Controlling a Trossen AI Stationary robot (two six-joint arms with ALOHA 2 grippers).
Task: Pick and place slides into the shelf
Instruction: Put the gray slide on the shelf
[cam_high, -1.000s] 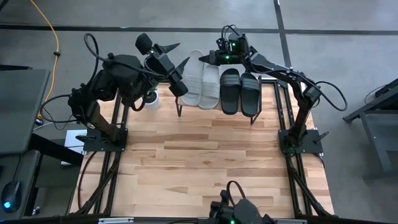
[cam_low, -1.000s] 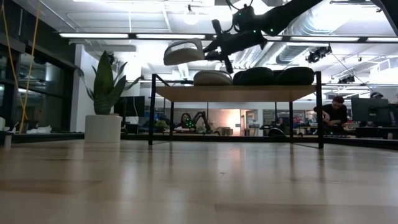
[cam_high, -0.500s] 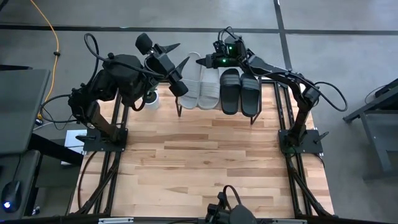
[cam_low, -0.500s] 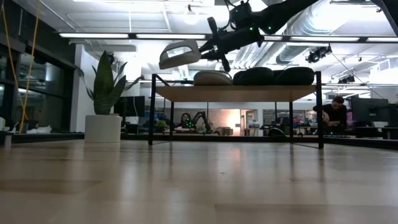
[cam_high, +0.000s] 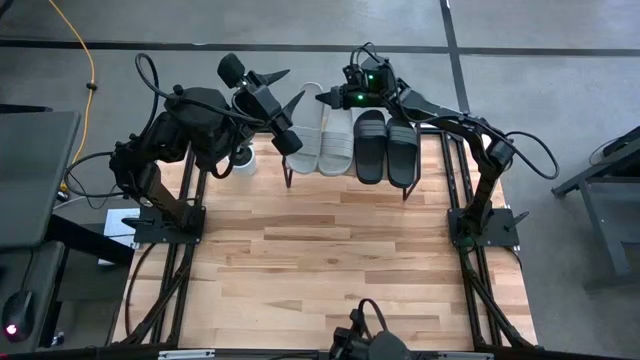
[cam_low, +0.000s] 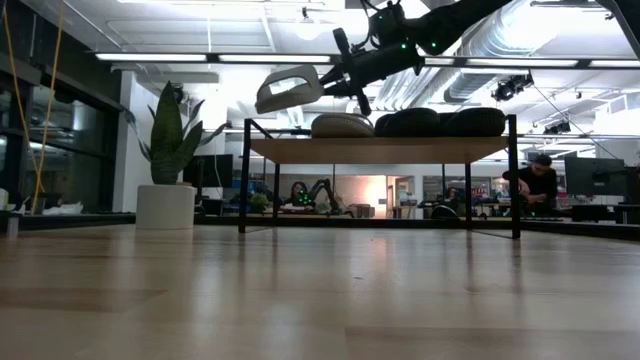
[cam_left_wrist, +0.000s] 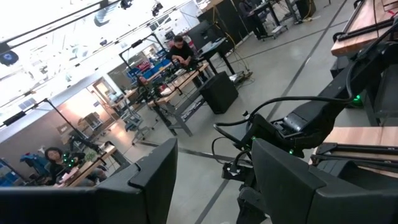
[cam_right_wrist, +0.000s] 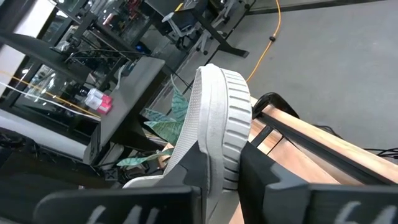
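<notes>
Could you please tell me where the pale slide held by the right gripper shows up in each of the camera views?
High view: the held pale slide is top centre, leftmost above the shelf.
Low view: upper middle, tilted in the air above the shelf's left end.
Left wrist view: not in it.
Right wrist view: centre, on edge between the right gripper's fingers.
Shared landmark: the shelf.

Lighting's even from overhead – ceiling strip lights (cam_low: 200, 57) glare white in the low view, and their sheen washes across the tabletop (cam_low: 320, 300), which goes soft and out of focus close to the lens. Shelf (cam_low: 380, 148) reads half-silhouetted against the bright room. High view is flat and sharp, shadows short and faint. Left wrist view blows out along the ceiling – near fingers (cam_left_wrist: 149, 180) blurred, dark.
</notes>
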